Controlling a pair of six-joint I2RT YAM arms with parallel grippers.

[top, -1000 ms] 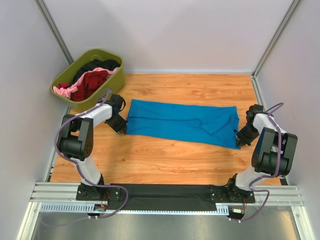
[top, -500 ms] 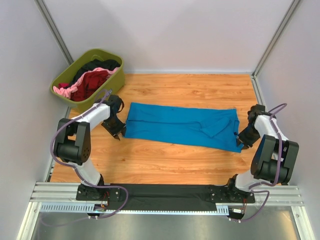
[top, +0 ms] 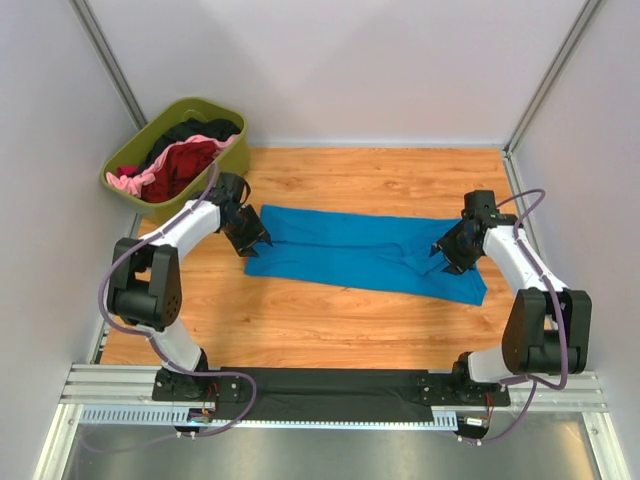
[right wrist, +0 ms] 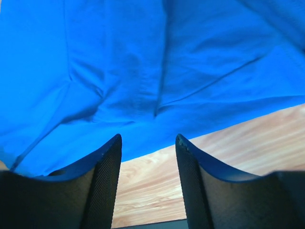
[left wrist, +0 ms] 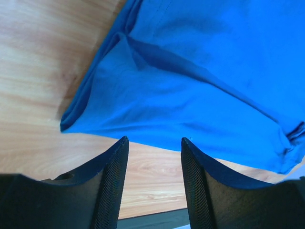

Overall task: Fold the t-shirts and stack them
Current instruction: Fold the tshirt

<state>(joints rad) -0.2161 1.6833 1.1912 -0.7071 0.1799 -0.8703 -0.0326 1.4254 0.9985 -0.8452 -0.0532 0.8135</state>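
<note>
A bright blue t-shirt [top: 360,250] lies folded into a long band across the wooden table [top: 330,320]. My left gripper [top: 252,240] hovers over the band's left end, open, nothing between its fingers [left wrist: 114,167]; below them the left wrist view shows the blue t-shirt [left wrist: 200,86]. At the right end my right gripper [top: 447,256] is open too and holds nothing, above the blue t-shirt [right wrist: 143,62]. Dark red, pink and black t-shirts [top: 185,158] are heaped in the tub.
The olive-green tub [top: 222,160] stands at the back left corner of the table. White walls close in the left, back and right sides. A metal rail [top: 330,395] with black cloth runs along the near edge.
Both grippers have opened and let go of the blue shirt's ends. Both have moved inward and up over the cloth; the shirt's left end has shifted slightly.
</note>
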